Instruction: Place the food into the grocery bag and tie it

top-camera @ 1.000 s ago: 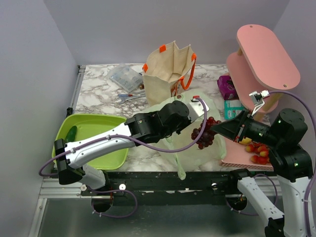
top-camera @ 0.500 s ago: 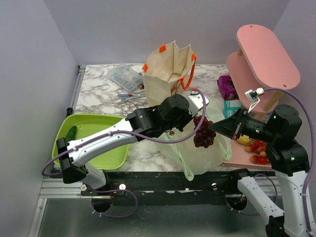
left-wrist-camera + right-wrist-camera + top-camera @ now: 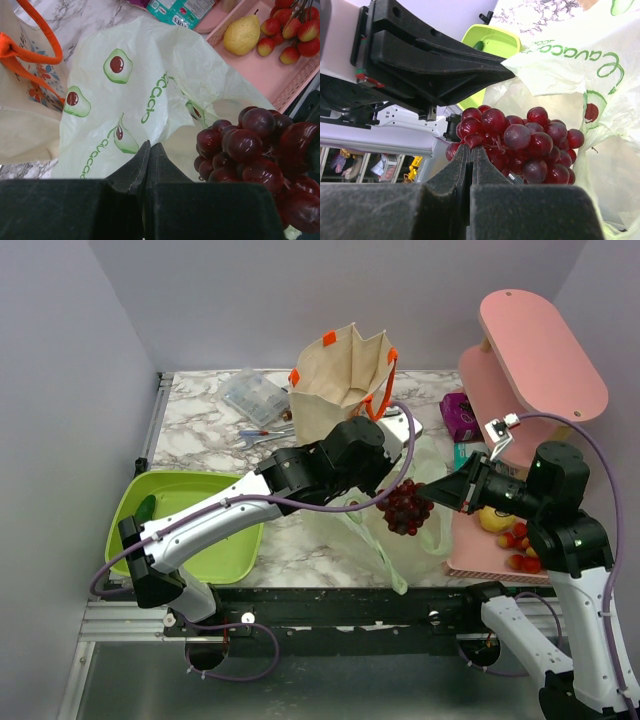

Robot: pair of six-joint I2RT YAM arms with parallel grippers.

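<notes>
The right gripper, clenched apparently on the stem, dangles the grapes just above the grocery bag, whose mouth gapes directly below. The left gripper pinches the bag's rim.

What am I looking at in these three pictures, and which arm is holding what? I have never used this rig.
Two robot arms are bolted at the near edge of the table. One picture looks down from above and behind them; the other two come from a camera on each wrist. The left tool is shut on the edge of the green avocado-print grocery bag, holding it up. The right tool is shut on a bunch of dark red grapes, next to the bag's open mouth. On the pink tray lie a pear and strawberries. Also on the table: a beige tote and a lime green tray.
</notes>
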